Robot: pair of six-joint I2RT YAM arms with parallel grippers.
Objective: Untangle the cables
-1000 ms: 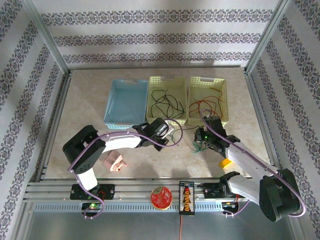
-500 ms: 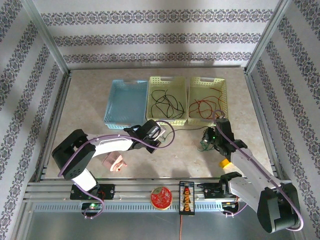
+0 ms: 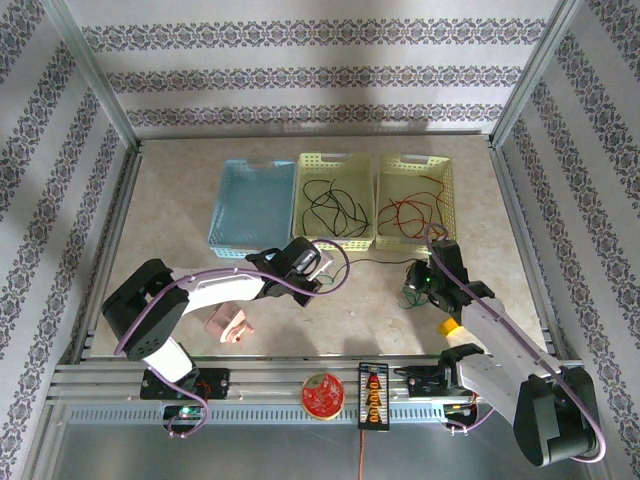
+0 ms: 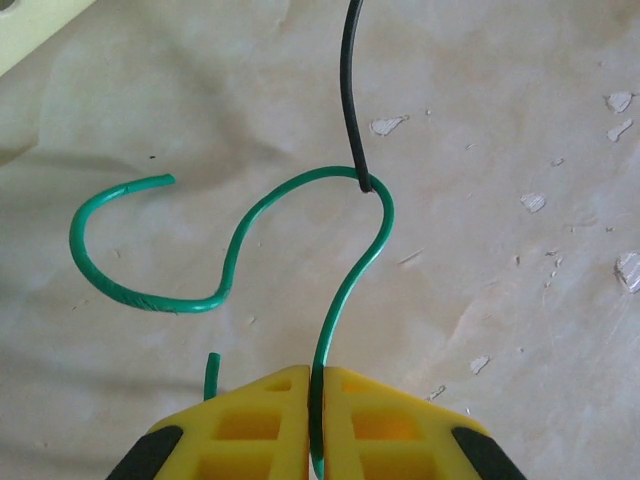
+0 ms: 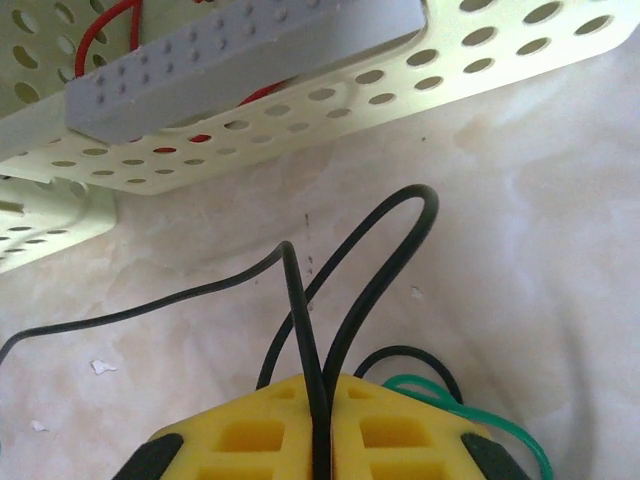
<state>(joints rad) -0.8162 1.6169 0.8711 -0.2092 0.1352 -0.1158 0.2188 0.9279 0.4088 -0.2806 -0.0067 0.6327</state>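
Sitting left of the middle bin, a blue bin rests on the desk. Just in front of the middle bin's near edge, the left end effector is pinched narrow on a green wire. Its yellow fingers nearly touch, and the wire runs up between them and curls in an S on the desk. A black wire comes down to meet the top of that green curve. Black strands lie inside the middle bin. Right of it and nearer the arms, the right end effector is clamped on a black loop, with a green strand beside its right finger. Red strands lie in the right bin, just beside the middle bin.
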